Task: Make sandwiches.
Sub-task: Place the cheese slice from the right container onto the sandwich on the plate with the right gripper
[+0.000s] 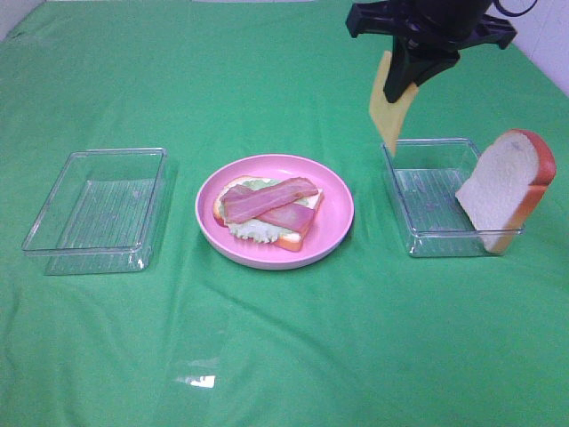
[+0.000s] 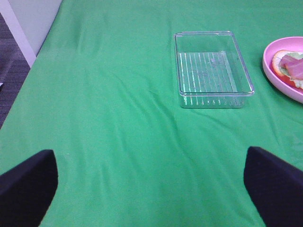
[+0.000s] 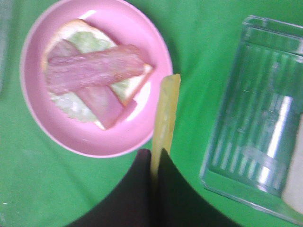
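My right gripper is clamped on the top edge of the cheese, which hangs down from it in the air above the far-left corner of the right tray. Seen edge-on in the right wrist view, the cheese is a thin yellow strip pinched between the fingers, its long axis running straight out from the jaws. From the gripper in the high view, the open sandwich lies at about 8 o'clock, on the plate at table centre: a bread base, lettuce and two crossed bacon strips whose long axes run roughly 2 to 8 and 4 to 10 o'clock. My judgement: the cheese goes on top next, so the move is a carry toward 8 o'clock, then a lay-flat. It hangs vertically now and will need tilting or it may land on edge. The right arm is clearly the nearer one. The top slice leans upright against the right tray's 3 o'clock wall, waiting. Left gripper has its jaws spread wide and empty, well above bare cloth, with the left tray ahead of it at about 1 o'clock in its wrist view, holding nothing I can see. No brands, labels or writing readable anywhere.
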Available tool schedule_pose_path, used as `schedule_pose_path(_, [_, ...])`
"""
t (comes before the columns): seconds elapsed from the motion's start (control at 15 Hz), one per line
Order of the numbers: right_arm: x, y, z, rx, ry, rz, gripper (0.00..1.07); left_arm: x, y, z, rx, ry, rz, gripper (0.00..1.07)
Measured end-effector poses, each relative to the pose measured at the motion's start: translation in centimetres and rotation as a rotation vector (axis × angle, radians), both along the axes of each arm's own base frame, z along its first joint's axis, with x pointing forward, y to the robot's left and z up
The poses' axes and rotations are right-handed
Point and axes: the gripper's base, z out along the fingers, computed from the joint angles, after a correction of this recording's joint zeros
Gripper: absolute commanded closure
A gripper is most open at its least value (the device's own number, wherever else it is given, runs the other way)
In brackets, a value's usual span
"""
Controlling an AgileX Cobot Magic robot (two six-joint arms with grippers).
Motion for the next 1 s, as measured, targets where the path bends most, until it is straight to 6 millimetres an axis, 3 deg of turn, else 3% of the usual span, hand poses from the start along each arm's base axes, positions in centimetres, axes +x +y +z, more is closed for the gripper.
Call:
schedule_pose_path(0.2, [0.4,2.0,-0.1,0.208,0.001,0.04,1.07,0.0,0.0,0.0,0.0,0.0,0.0,0.06])
schedule_pose_path(0.67, [3.1,5.9,-7.4,0.53,0.173,0.07,1.07,0.0,0.0,0.0,0.0,0.0,0.0,0.06])
schedule_pose_path(1.0, [2.9,8.8,-10.7,0.515,0.17,0.106,1.07,0.0,0.0,0.0,0.0,0.0,0.0,0.06])
